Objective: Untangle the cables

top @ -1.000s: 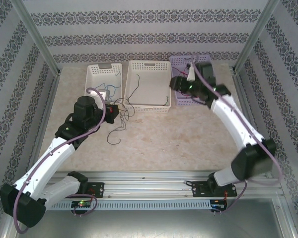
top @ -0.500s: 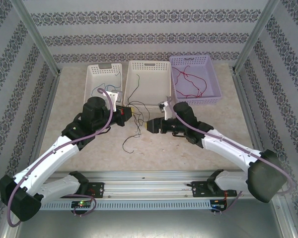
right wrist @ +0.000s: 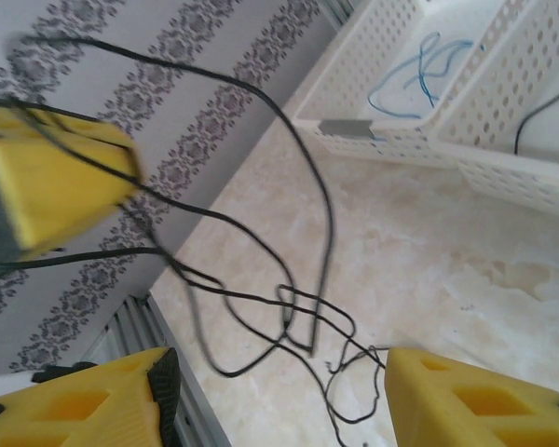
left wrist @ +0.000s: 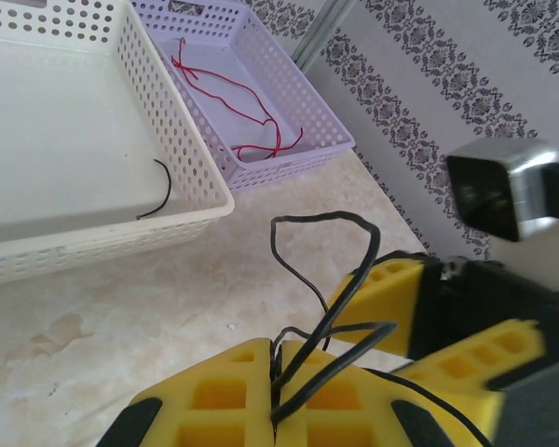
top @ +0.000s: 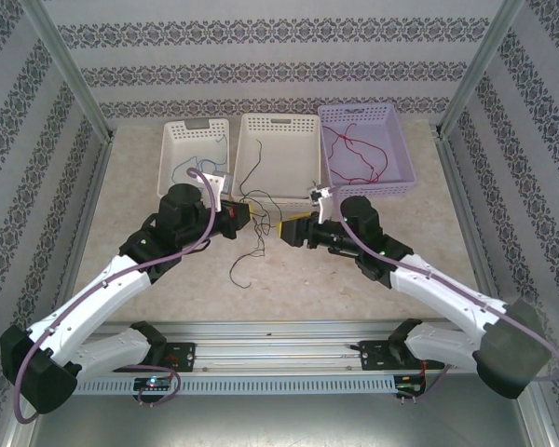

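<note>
A blue cable (right wrist: 427, 67) is seen lying loose in the left white basket (top: 168, 154) at the back of the table (top: 354, 270). In front of that basket, the left gripper (left wrist: 275, 368) is pressed together, and black cables (left wrist: 335, 359) are pinched between its yellow pads (left wrist: 214, 396). From the pinch one strand is looped upward, while others are trailed down onto the table between the two arms. A further black strand (left wrist: 158, 191) is seen inside the middle white basket (top: 289, 158). Facing the left gripper and close to it, the right gripper (right wrist: 278, 405) is held with its fingers (right wrist: 484, 400) spread wide. Black strands are seen ahead of the gap, and whether any is touched cannot be told. A red cable (left wrist: 278, 140) is laid in the purple basket (top: 387, 154) at the right.
</note>
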Tool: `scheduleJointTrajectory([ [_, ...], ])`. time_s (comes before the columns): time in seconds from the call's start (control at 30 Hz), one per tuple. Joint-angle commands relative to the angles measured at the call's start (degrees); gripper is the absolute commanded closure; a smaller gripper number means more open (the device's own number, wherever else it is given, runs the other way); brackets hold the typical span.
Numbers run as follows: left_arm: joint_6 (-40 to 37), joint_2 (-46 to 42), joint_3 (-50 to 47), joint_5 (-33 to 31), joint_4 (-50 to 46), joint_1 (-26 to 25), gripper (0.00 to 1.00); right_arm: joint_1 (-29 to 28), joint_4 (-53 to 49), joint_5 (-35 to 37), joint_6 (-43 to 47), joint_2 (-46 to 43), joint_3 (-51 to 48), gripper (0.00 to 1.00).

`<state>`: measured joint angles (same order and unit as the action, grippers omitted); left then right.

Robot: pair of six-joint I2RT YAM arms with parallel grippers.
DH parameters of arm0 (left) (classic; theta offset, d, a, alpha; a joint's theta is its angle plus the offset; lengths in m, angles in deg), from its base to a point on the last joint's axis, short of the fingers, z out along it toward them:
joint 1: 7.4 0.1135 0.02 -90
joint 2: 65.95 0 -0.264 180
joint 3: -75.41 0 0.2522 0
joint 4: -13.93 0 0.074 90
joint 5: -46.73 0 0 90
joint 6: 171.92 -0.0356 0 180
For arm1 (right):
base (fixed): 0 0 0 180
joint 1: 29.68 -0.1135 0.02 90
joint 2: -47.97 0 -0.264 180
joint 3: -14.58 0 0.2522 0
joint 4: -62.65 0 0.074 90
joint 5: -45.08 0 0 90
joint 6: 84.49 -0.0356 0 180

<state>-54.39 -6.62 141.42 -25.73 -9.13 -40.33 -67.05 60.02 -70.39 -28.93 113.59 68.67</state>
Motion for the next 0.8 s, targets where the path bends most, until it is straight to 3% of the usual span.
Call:
scheduleJointTrajectory([
  [0.0,0.6,-0.7,-0.4,0.0,3.3,-1.0,1.0,-0.1,3.9,-0.3,-0.9,2.9,2.4,0.4],
  [0.13,0.5,-1.4,-1.1,0.4,4.0,-1.3,1.0,-0.2,5.6,-0.4,-1.5,5.6,4.5,0.45],
  [0.2,0.6,-1.8,-1.5,0.5,4.1,-1.3,1.0,-0.2,7.0,0.2,-2.0,5.5,4.6,0.57],
  [0.3,0.6,-2.2,-2.5,0.4,4.5,-1.5,1.0,0.0,7.2,1.2,-2.2,4.3,4.5,0.85],
  [0.4,0.4,-2.8,-3.5,0.3,4.7,-1.4,1.0,0.5,4.3,4.0,-0.9,0.8,3.7,0.98],
  [0.57,-1.0,-3.8,-4.9,-0.5,3.2,-1.4,0.93,3.3,-3.5,10.5,1.2,-8.0,2.7,1.0],
  [0.77,-1.7,-4.1,-7.4,-1.4,3.2,-1.4,0.67,8.0,-9.1,12.1,1.0,-16.5,3.7,1.0],
])
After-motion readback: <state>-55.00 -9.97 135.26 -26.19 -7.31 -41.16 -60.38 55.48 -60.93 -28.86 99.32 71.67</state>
